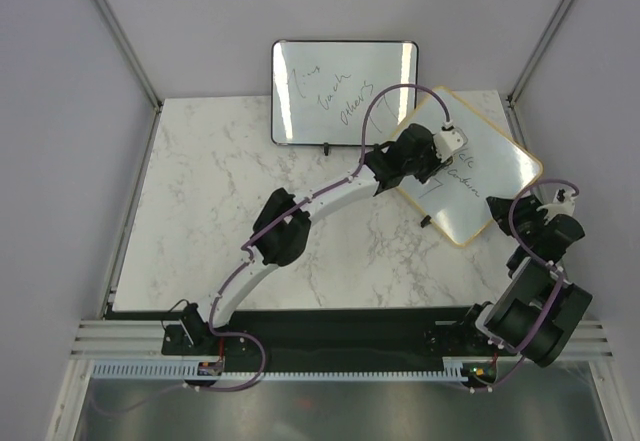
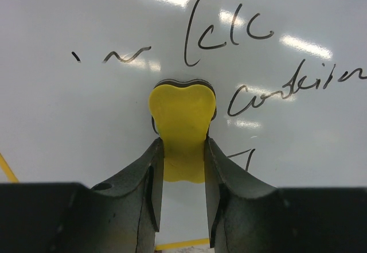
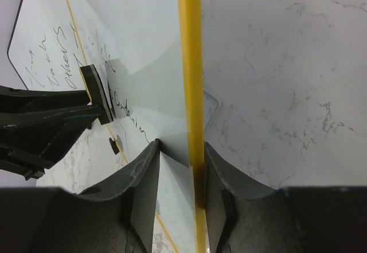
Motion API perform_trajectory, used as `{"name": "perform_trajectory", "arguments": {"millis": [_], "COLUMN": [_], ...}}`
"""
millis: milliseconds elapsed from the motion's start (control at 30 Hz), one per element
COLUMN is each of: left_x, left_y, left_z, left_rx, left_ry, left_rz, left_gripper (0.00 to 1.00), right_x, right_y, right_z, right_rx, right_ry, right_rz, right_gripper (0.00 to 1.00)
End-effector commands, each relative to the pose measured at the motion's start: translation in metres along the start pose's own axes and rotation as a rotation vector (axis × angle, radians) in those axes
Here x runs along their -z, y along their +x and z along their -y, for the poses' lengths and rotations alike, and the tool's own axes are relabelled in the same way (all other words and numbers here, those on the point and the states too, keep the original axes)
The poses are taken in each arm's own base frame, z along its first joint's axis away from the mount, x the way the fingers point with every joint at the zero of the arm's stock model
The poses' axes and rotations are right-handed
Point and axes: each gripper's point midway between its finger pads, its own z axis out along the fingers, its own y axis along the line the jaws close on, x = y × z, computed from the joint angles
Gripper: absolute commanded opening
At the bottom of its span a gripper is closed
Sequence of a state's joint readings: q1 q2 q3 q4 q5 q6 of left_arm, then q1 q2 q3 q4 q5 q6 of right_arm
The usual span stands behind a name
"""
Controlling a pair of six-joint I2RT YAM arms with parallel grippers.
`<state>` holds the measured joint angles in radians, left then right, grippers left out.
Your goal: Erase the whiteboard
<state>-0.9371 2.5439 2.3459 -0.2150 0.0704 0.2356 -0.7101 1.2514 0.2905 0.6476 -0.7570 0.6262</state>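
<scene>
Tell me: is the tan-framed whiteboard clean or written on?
Written on: black handwriting shows on the whiteboard beside the yellow eraser between the left fingers.

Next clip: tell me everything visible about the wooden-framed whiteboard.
The whiteboard is a white rectangle in a light tan wood-look frame with rounded corners; one small black foot shows at its near edge. It sits turned diagonally on the right of the marble table, in front of the black-framed whiteboard. Black handwritten lines cross its glossy surface. The right gripper is partly open around its frame edge, and the yellow eraser held in the left gripper meets its surface beside the writing.
</scene>
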Motion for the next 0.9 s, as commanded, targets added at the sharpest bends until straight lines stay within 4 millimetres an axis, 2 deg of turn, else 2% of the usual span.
{"name": "perform_trajectory", "arguments": {"millis": [0, 100, 133, 233, 367, 533, 667, 867], "left_x": [0.007, 0.008, 0.006, 0.002, -0.006, -0.014, -0.016, -0.011], "left_y": [-0.026, -0.025, -0.017, -0.009, 0.005, 0.014, 0.009, -0.003], "left_z": [-0.011, -0.013, -0.015, -0.019, -0.021, -0.011, -0.004, 0.021], "left_rx": [0.037, 0.047, 0.05, 0.046, 0.049, 0.061, 0.073, 0.081], "left_ry": [-0.037, -0.037, -0.039, -0.053, -0.04, 0.015, 0.047, 0.139], "left_rz": [0.052, 0.043, 0.021, 0.005, -0.008, -0.003, 0.019, 0.038], "left_gripper": [0.02, 0.02, 0.02, 0.02, 0.02, 0.02, 0.02, 0.02], "right_x": [0.0, 0.001, 0.001, 0.004, 0.006, 0.005, 0.005, 0.008], "right_y": [-0.002, -0.006, -0.008, -0.016, -0.016, -0.013, -0.005, -0.001], "right_z": [-0.011, -0.018, -0.02, -0.026, -0.026, -0.027, -0.026, -0.036], "right_rx": [0.052, 0.073, 0.081, 0.122, 0.141, 0.126, 0.104, 0.108], "right_ry": [-0.042, -0.055, -0.057, -0.058, -0.036, -0.044, -0.058, -0.111], "right_rz": [0.027, 0.047, 0.053, 0.084, 0.098, 0.085, 0.07, 0.071], "right_gripper": [0.41, 0.41, 0.41, 0.38, 0.36, 0.35, 0.31, 0.23]}}
